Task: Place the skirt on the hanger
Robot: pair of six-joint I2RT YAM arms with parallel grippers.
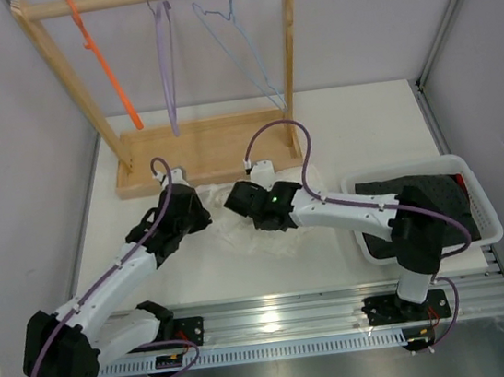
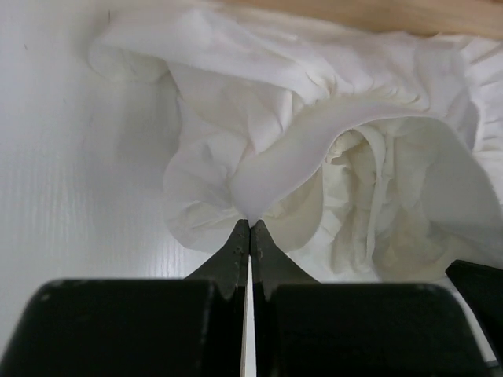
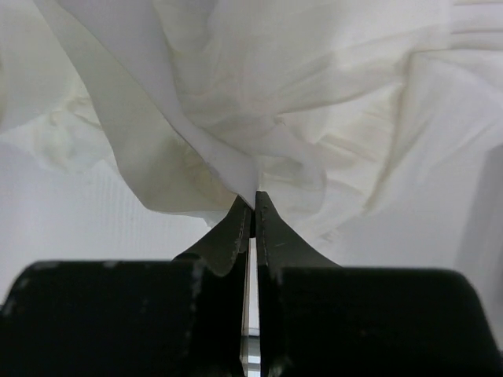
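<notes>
Left pincer (image 2: 250, 225), right pincer (image 3: 253, 198) each clamped on skirt (image 2: 299, 149) fold; skirt mostly hidden under arms from above.

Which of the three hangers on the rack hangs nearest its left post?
The orange hanger, slanting beside the left post; the purple hanger hangs mid-rail, the light blue wire hanger nearest the right post.

1. My left arm (image 1: 115, 279) and right arm (image 1: 348, 210) each have smooth white link shells between bulky matte black joint housings.
2. A thin purple cable (image 1: 274, 127) runs along each arm, looping free in places.
3. My left gripper (image 2: 250, 225) and right gripper (image 3: 253, 198) are black, with wide blocky bodies narrowing to slim, blade-like points.
4. A small green light (image 1: 275, 198), seemingly a lit lamp, shows on my right wrist housing.
</notes>
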